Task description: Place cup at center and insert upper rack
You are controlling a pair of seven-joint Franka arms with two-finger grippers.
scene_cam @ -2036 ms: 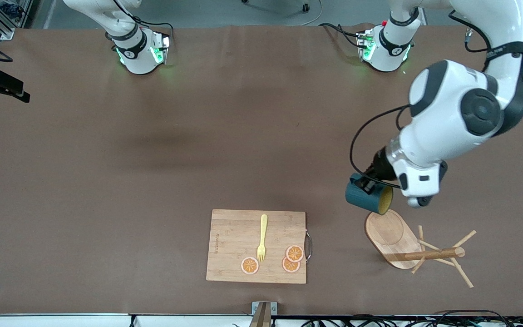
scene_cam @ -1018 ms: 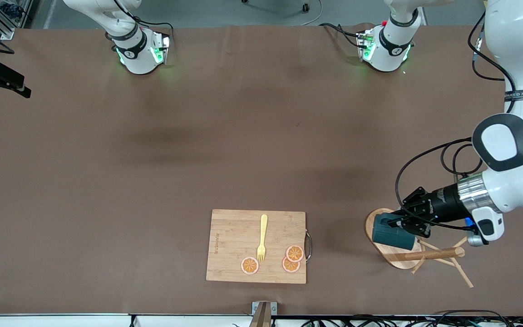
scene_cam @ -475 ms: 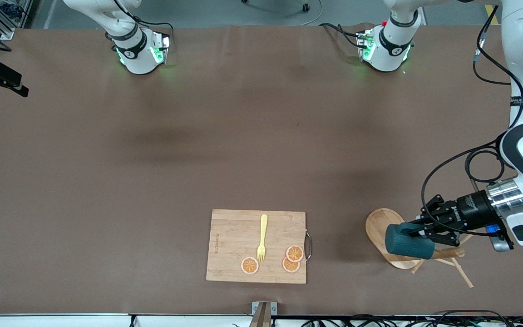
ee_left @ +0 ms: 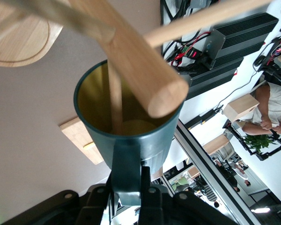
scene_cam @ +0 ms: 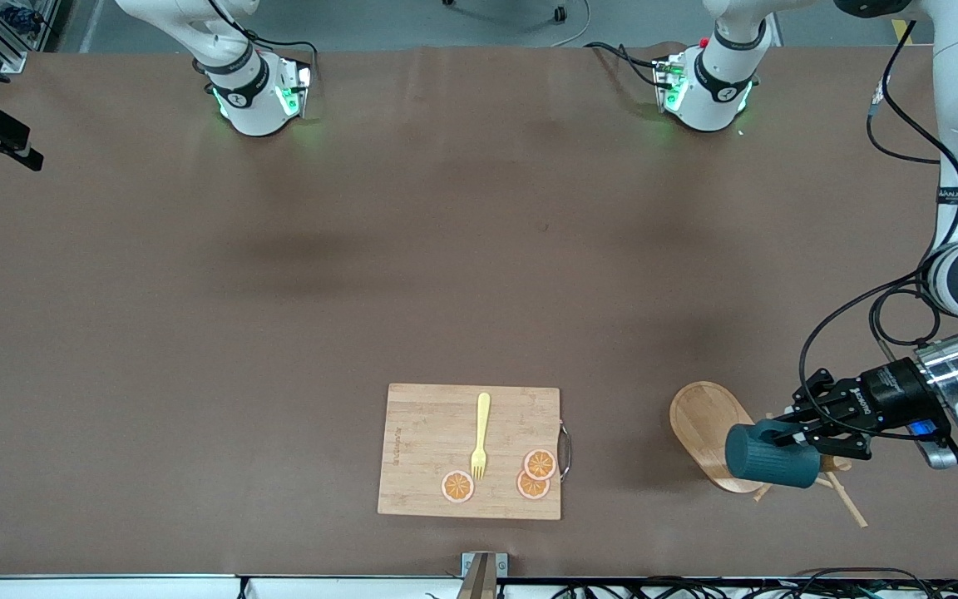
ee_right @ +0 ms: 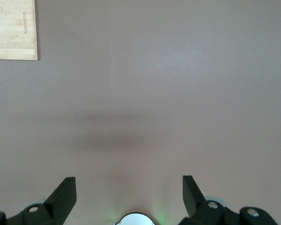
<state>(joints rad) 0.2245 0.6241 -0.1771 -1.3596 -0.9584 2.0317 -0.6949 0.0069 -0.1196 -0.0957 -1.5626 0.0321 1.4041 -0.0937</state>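
The left gripper (scene_cam: 799, 433) is clamped on the handle of the ribbed dark teal cup (scene_cam: 772, 457), held sideways over the upright light wooden mug tree (scene_cam: 716, 437) — a thin peg already pokes into its yellow mouth. The right gripper (ee_right: 129, 193) waits spread wide, holding nothing.

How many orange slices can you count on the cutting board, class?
3. One orange slice lies just below the fork's tines; two overlapping ones sit near the cutting board's handle edge. None seem hidden.

Crowded around the cup (scene_cam: 772, 457): mug tree (scene_cam: 708, 428) pegs (ee_left: 115, 96) inside it; bare table (scene_cam: 362, 249) toward the bases.
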